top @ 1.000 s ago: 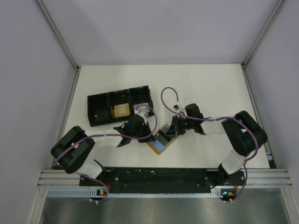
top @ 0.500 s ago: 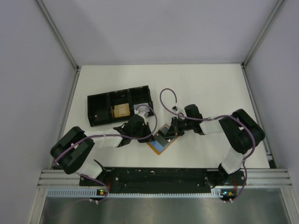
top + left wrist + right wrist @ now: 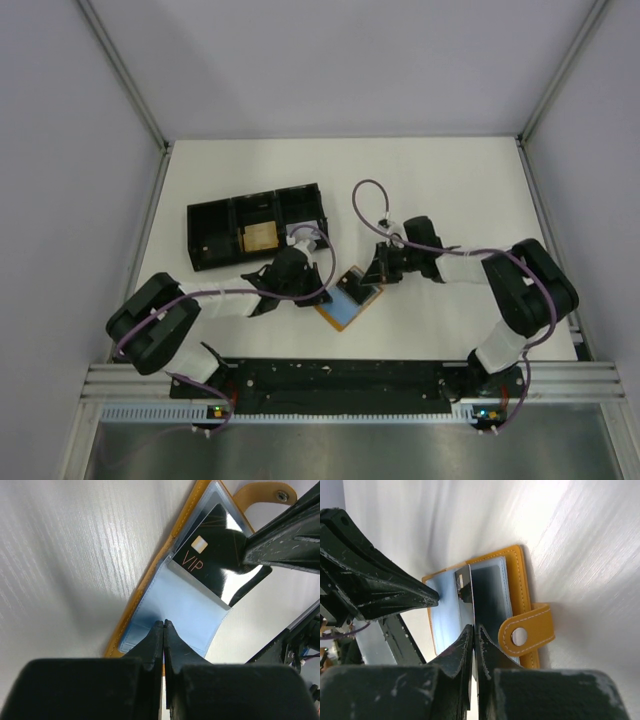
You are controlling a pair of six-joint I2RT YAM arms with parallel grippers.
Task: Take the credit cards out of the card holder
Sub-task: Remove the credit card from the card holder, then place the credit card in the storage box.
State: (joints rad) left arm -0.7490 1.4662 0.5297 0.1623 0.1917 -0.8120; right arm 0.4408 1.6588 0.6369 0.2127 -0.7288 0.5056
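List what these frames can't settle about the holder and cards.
- Top view: card holder partly under both arms; card count too small to read.
- Left wrist: right jaws cover a corner of the VIP card; left jaws hide the holder's near edge.
- Right wrist: that card is edge-on, face unseen; other pockets' contents unclear.
- Top view: tan item in the black tray too small to identify.
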